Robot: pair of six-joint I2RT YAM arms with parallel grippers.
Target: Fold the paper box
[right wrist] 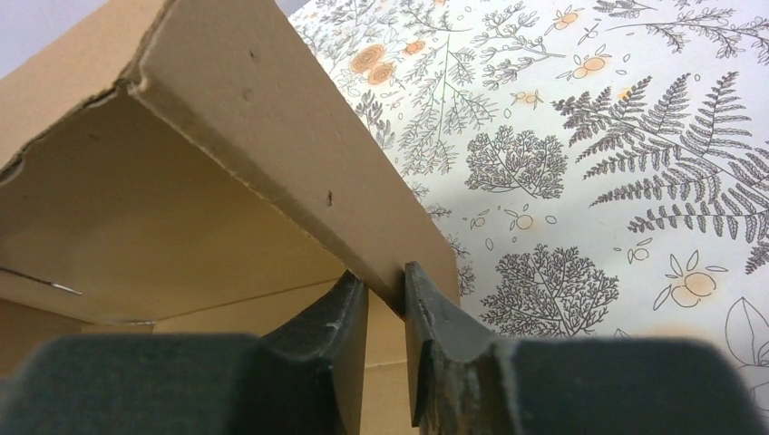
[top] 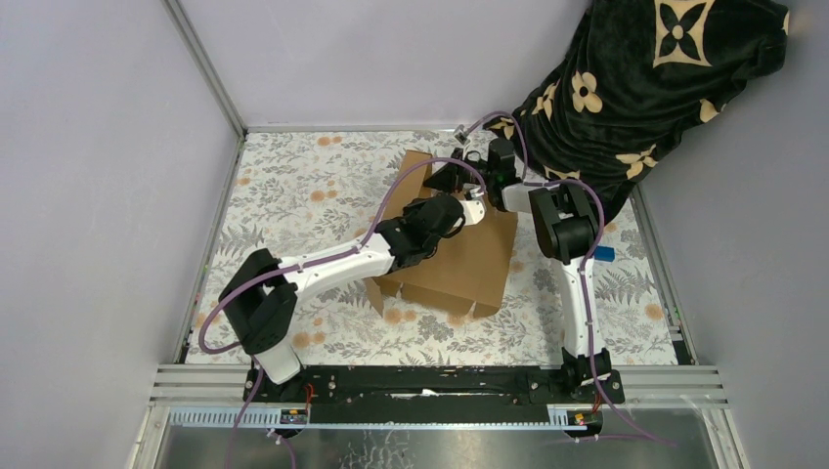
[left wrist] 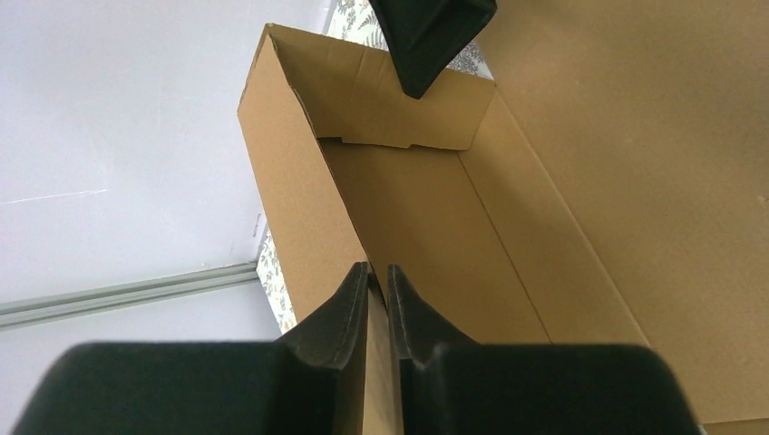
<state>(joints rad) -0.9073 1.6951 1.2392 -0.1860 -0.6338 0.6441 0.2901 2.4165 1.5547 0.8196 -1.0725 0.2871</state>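
Now, left gripper (left wrist: 378, 288) jaws pinch a wall of the brown corrugated cardboard box (top: 471, 266), running straight away from them. The right gripper (right wrist: 381, 294) jaws are closing on another wall's edge.

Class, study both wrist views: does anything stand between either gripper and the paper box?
Nothing visible does. The left gripper pinches one upright wall of the paper box, and the right gripper has another wall's edge directly between its fingers.

One plain brown corrugated cardboard box (top: 469, 269), one small blue object (top: 604, 253), one black cloth with tan flowers (top: 645, 78), one floral-patterned table (top: 313, 176), two white-and-black robot arms: left arm (top: 332, 264), right arm (top: 579, 293)
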